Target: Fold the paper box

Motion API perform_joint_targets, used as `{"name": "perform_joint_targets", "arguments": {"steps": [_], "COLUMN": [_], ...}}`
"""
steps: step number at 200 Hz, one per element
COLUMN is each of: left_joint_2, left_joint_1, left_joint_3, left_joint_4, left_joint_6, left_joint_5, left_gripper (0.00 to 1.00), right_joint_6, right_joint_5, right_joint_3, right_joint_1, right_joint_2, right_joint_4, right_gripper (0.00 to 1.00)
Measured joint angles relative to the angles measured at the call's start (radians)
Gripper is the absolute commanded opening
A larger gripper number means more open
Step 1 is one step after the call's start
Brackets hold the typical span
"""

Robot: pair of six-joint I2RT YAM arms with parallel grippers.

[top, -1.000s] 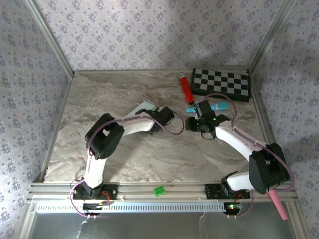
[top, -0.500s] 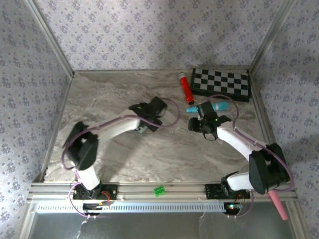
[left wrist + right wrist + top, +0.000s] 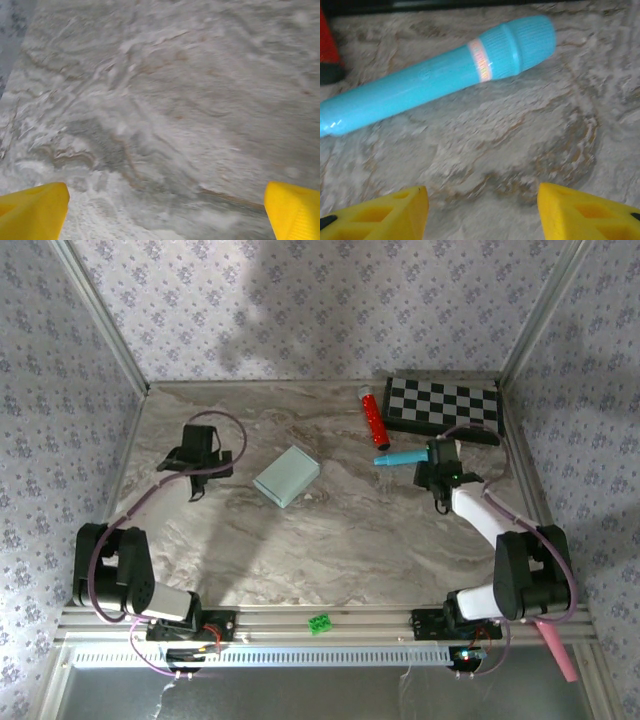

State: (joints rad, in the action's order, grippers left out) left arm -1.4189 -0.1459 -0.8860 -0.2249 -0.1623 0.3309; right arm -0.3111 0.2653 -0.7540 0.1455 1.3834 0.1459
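The paper box is a small pale mint-green rectangular box lying closed on the marble table, left of centre, with nothing touching it. My left gripper hangs far to its left near the wall. In the left wrist view the left gripper is open wide over bare marble, its yellow fingertips at the frame corners. My right gripper is well to the right of the box. In the right wrist view the right gripper is open, with nothing between its fingers.
A teal toy microphone lies just beyond the right gripper and shows from above as the microphone. A red cylinder and a checkerboard sit at the back right. Walls close in the table on three sides.
Both arms have pulled away from the box, the left swinging far left and the right back to the right. Both grippers' jaws widened. The box now lies uncovered.
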Motion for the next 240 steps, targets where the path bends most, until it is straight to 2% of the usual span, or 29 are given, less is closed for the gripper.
{"name": "perform_joint_targets", "arguments": {"steps": [19, 40, 84, 111, 132, 147, 166, 183, 240], "left_joint_2": [0.0, -0.005, -0.04, -0.044, -0.068, -0.098, -0.112, -0.115, -0.115], "left_joint_1": [0.074, 0.129, 0.132, 0.135, 0.147, 0.158, 0.164, 0.166, 0.166], "left_joint_3": [0.079, 0.167, 0.303, 0.4, 0.443, 0.481, 0.494, 0.494, 0.494], "left_joint_4": [0.114, 0.254, 0.545, 0.704, 0.821, 0.93, 0.948, 0.972, 0.989], "left_joint_6": [0.009, 0.042, 0.128, 0.158, 0.163, 0.162, 0.158, 0.15, 0.143], "left_joint_5": [-0.041, -0.104, -0.247, -0.306, -0.344, -0.349, -0.343, -0.325, -0.296], "left_gripper": [0.99, 0.99, 0.99, 1.0, 1.0, 1.0, 1.0, 1.0, 1.0], "right_joint_6": [0.043, 0.117, 0.251, 0.294, 0.306, 0.312, 0.319, 0.31, 0.308], "right_joint_5": [-0.021, -0.042, -0.122, -0.156, -0.178, -0.188, -0.19, -0.172, -0.12], "right_joint_3": [0.047, 0.115, 0.218, 0.311, 0.323, 0.343, 0.401, 0.432, 0.414], "right_joint_1": [-0.064, -0.089, -0.12, -0.125, -0.138, -0.149, -0.159, -0.161, -0.161], "right_joint_2": [-0.005, -0.014, 0.011, 0.012, 0.012, 0.025, 0.114, 0.146, 0.149], "right_joint_4": [-0.106, -0.26, -0.512, -0.63, -0.679, -0.777, -0.964, -0.972, -1.015], "right_gripper": [0.63, 0.65, 0.67, 0.69, 0.7, 0.73, 0.85, 1.0, 0.99]}}
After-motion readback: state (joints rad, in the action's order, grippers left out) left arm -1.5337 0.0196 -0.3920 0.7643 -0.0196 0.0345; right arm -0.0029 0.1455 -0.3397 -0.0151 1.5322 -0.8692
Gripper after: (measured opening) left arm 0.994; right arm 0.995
